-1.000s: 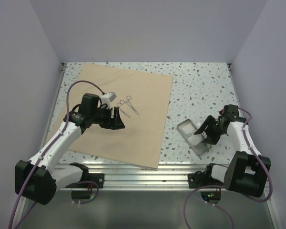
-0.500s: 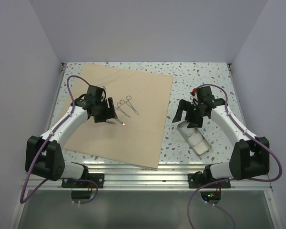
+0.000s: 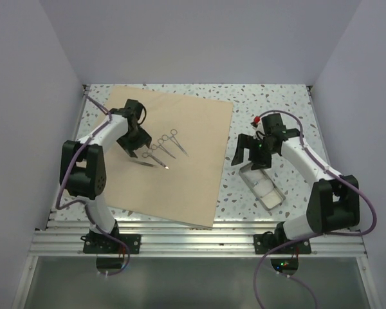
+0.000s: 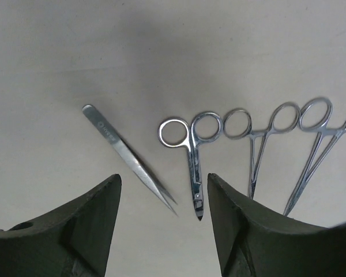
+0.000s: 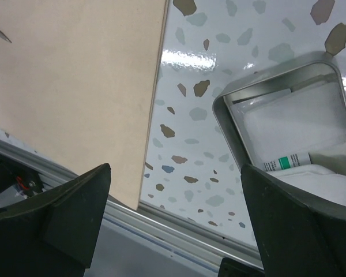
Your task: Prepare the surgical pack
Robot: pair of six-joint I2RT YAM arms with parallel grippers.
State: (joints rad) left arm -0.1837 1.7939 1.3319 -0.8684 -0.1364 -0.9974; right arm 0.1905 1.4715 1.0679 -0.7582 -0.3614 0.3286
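The surgical pack wrap [image 3: 180, 167] is a wide tan sheet lying flat on the left of the table; it also shows in the left wrist view [image 4: 173, 52] and the right wrist view [image 5: 75, 86]. On it lie tweezers [image 4: 127, 157], small scissors [image 4: 190, 156] and two forceps [image 4: 262, 144], seen from above as tweezers [image 3: 151, 164] and forceps [image 3: 170, 141]. My left gripper [image 3: 137, 147] hangs open and empty just above them [image 4: 164, 193]. My right gripper [image 3: 249, 154] is open and empty over the table between the wrap and the metal tray [image 3: 246, 172].
The small metal tray [image 5: 230, 124] holds white gauze packets [image 5: 300, 124] and a green-banded tube [image 5: 285, 163]. The speckled tabletop [image 3: 270, 109] ends in an aluminium rail [image 3: 193, 241] at the front. White walls stand on three sides.
My left arm has swung back and left, leaving the tweezers on the wrap. My right gripper has lifted out of the tray and moved up and left of it.
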